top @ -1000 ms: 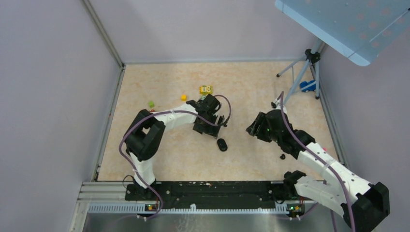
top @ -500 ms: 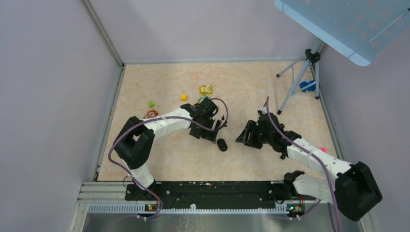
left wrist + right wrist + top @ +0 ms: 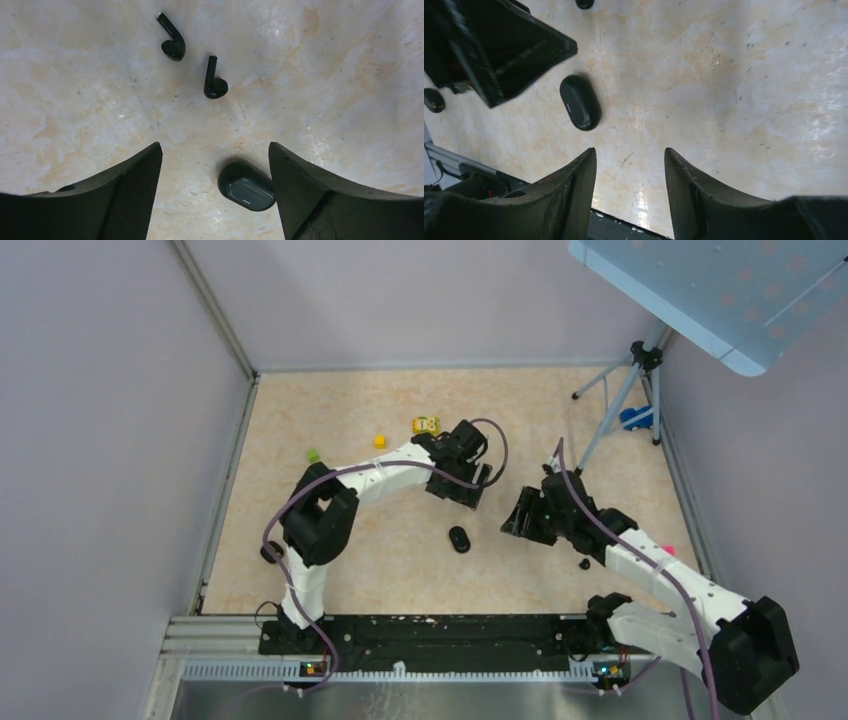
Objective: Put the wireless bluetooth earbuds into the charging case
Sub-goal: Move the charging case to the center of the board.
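Two black earbuds (image 3: 172, 42) (image 3: 215, 82) lie side by side on the marbled floor, ahead of my left gripper (image 3: 215, 150). That gripper is open and empty. The black charging case (image 3: 246, 186) lies closed between its fingers, close to the right finger (image 3: 310, 190), apart from it. In the top view the case (image 3: 459, 539) lies below my left gripper (image 3: 472, 492) and left of my right gripper (image 3: 517, 520). My right gripper (image 3: 630, 152) is open and empty, with the case (image 3: 580, 102) ahead to its left. A small black piece (image 3: 584, 563) lies by the right arm.
A yellow toy block (image 3: 426, 424), a small yellow cube (image 3: 380, 440) and a green cube (image 3: 312, 454) lie at the back left. A tripod (image 3: 620, 390) stands at the back right. Walls close in the floor on three sides.
My left gripper has lifted away from the case, up and to the right. My right gripper has come down slightly. The case has not moved.
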Tool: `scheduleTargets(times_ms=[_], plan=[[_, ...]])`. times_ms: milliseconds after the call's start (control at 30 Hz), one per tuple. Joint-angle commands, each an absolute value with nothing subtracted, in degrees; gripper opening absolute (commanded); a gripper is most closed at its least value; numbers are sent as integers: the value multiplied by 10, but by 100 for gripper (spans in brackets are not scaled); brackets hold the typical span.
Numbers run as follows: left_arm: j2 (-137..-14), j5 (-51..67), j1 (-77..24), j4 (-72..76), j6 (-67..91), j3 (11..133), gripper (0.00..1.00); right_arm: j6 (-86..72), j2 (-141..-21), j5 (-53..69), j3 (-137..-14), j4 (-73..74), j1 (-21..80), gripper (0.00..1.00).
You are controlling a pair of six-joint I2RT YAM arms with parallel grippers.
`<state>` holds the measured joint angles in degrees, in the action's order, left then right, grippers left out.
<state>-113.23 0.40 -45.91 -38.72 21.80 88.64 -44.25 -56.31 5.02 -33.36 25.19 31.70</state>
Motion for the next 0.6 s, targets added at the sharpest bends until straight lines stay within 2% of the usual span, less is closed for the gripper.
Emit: scheduleTargets(times_ms=[0, 233, 400, 567], plan=[[-1153, -32, -477, -431, 186, 901, 83, -392, -541, -47, -395, 305, 315, 52], [-1137, -70, -490, -447, 186, 846, 82, -330, -564, -144, -478, 346, 314, 52], [-1087, -70, -491, -450, 191, 785, 83, -295, -581, -76, -482, 303, 314, 52], [-1043, -56, -491, -459, 221, 725, 83, -324, -594, -48, -472, 294, 314, 52]])
